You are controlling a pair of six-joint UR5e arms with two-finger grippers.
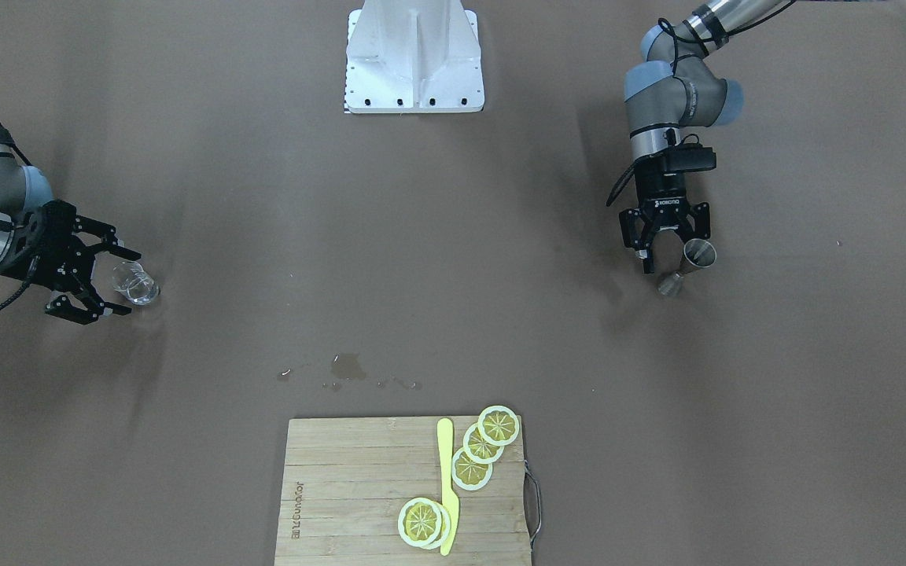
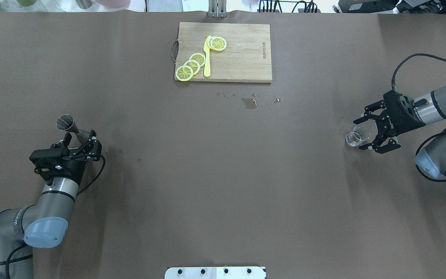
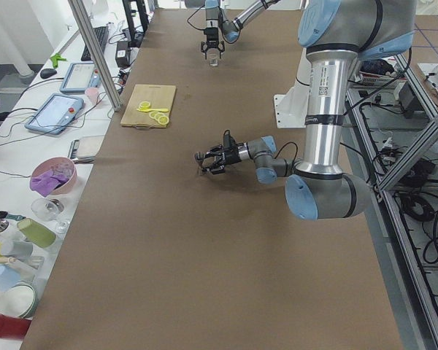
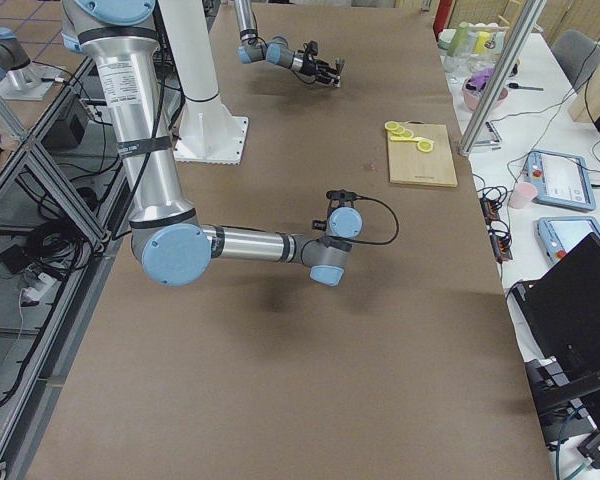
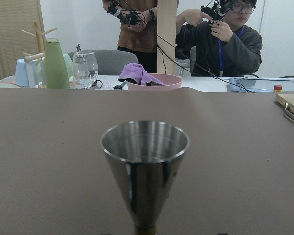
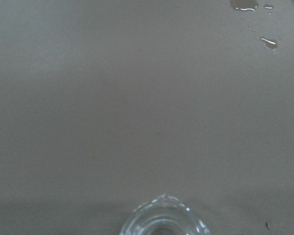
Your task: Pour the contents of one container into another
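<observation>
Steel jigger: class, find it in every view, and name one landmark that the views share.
Front-facing: right of centre, jigger.
Overhead: left of centre.
Exterior left: centre, by the near left tool, tiny.
Exterior right: top, by the far left tool, tiny.
Left wrist: centre foreground.
Right wrist: not in it.
Shared landmark: cutting board.

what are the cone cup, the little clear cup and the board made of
The cone cup: likely polished steel; mirror-like silver walls show reflections. The clear cup: seems glass, though clear plastic is possible; see-through with bright glints. The board: looks like bamboo or wood; pale tan glued strips, matte.
</observation>
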